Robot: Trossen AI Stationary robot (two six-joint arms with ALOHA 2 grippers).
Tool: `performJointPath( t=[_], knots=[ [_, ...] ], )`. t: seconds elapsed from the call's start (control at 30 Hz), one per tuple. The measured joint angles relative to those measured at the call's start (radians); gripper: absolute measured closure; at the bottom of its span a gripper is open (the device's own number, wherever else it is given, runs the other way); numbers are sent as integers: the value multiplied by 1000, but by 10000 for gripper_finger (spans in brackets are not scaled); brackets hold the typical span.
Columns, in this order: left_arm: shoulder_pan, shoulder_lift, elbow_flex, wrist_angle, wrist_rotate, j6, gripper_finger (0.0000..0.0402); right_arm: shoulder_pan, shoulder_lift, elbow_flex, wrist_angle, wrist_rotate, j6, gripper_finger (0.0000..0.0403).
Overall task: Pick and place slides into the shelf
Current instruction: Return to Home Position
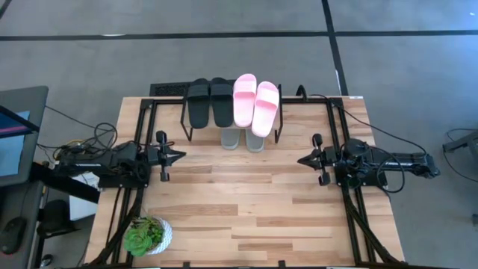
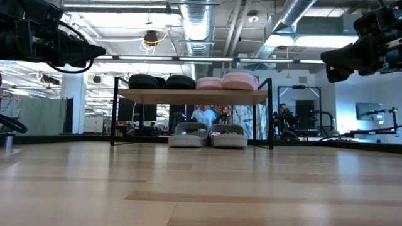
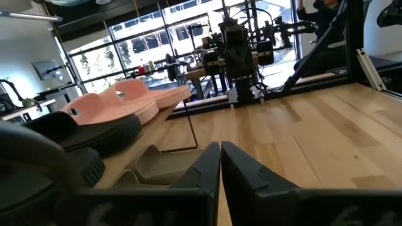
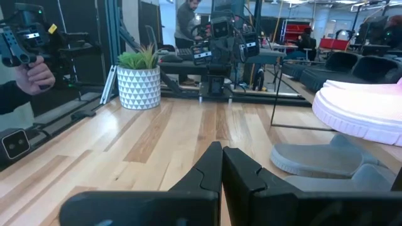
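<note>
The shelf (image 1: 284,112) stands at the table's far middle on thin black legs. On its plank top lie the black slides (image 1: 210,101) and the light pink slides (image 1: 255,102), side by side. The grey-green slides (image 1: 243,139) rest with their soles on the table under the shelf, as the low view (image 2: 209,134) shows. My left gripper (image 1: 181,155) hovers shut at the table's left, pointing right. My right gripper (image 1: 301,159) hovers shut at the table's right, pointing left. Both stand apart from the shelf and touch nothing.
A potted green plant in a white patterned pot (image 1: 148,236) stands near the table's near left corner. Black frame rails run along the table's left and right sides (image 1: 337,119). Bare wooden tabletop (image 1: 246,202) lies between the two arms. People show in the room behind.
</note>
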Motion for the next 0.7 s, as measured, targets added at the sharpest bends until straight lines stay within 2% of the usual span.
performJointPath(
  t=[0.27,0.47,0.7],
  knots=[
    [0,0,0,0,-3,0,396,-1,0,0,0,2,0,403],
    [0,0,0,0,-4,-5,396,0,0,0,-14,73,-2,403],
    [0,0,0,0,-5,1,396,0,0,0,-14,75,10,403]
  ],
)
